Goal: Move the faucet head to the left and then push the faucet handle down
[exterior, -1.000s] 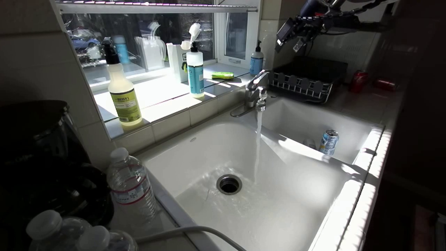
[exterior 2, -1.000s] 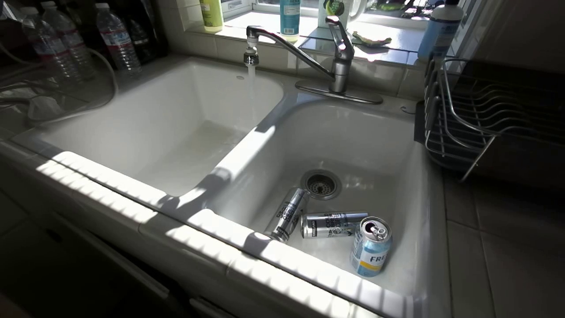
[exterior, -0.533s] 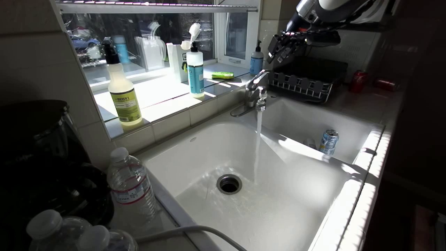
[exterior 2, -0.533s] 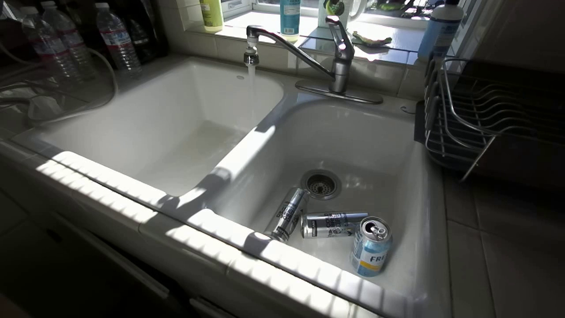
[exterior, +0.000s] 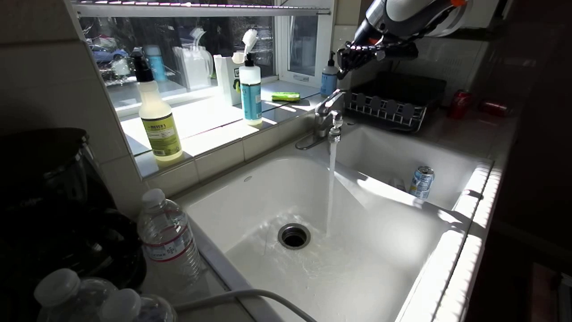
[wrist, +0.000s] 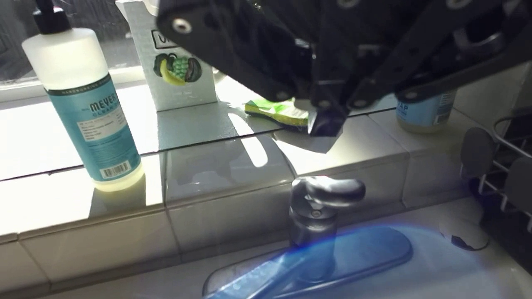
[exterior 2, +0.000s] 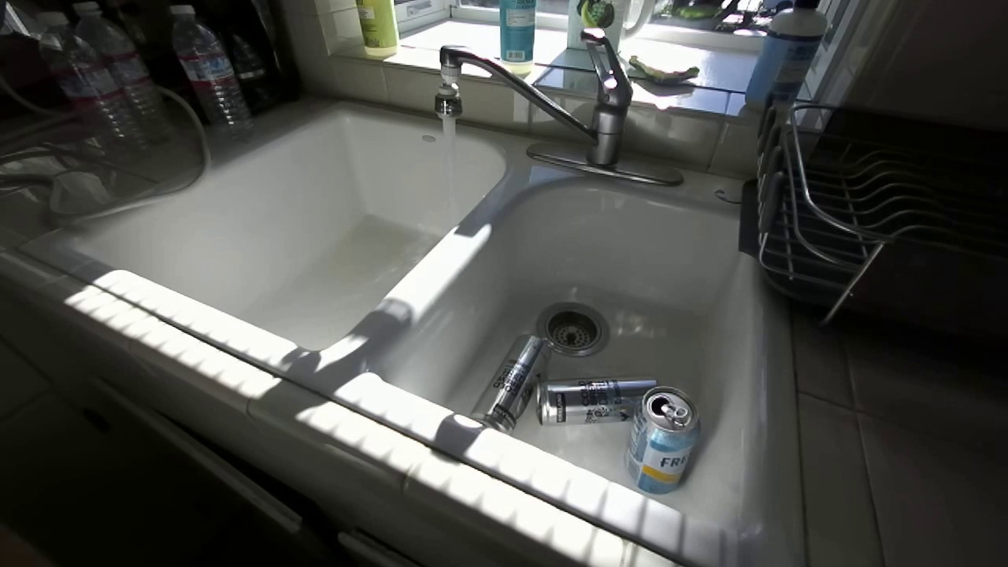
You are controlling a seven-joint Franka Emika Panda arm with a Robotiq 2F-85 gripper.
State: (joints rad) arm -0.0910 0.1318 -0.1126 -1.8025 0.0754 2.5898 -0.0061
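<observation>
Hanging near the faucet handle (wrist: pixel 334 191) but apart, with pincer (wrist: pixel 328 123) drawn narrow, and with water (exterior: pixel 330 185) running from faucet head (exterior 2: pixel 535 94) into sink (exterior: pixel 277 181).

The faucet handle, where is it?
In the wrist view, the faucet handle tops the chrome base, below the gripper and right of the teal-labelled bottle.

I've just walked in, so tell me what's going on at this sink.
A robot arm has its shut gripper above the faucet handle, clear of it and holding nothing. In an exterior view, the faucet head points over the left basin, with water running. The handle looks raised, so pushing it down apparently comes next.
</observation>
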